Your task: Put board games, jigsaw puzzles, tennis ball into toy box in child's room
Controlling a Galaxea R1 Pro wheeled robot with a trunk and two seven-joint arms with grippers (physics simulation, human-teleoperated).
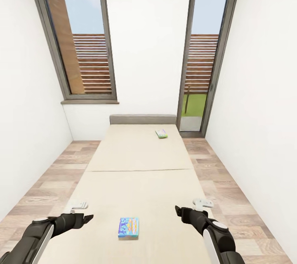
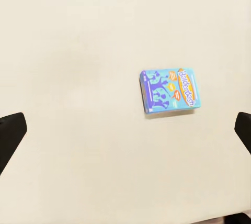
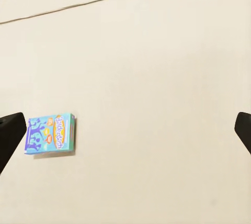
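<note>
Lower centre of frame, on the bed (image 1: 136,161): blue board game (image 1: 128,227), flat, between both grippers; left gripper (image 1: 84,218) and right gripper (image 1: 180,211) fingers spread, empty; white-and-green game (image 1: 161,133) upper centre; advice: descend squarely, pinch across short edges.

Bare sheet around blue game box (image 1: 128,227)

The bed (image 1: 136,161) wears a plain beige sheet, with a dark grey headboard (image 1: 142,119) at its far end. The small board game (image 1: 128,227) on it is bright blue with a purple-blue figure pattern, orange and yellow patches and a green edge. The farther board game (image 1: 161,133) is white and green. The floor (image 1: 53,173) is pale brown wood plank, the walls (image 1: 144,50) white, the window frames (image 1: 105,41) dark grey. Both arms show black near the grippers and white-grey further up.
</note>
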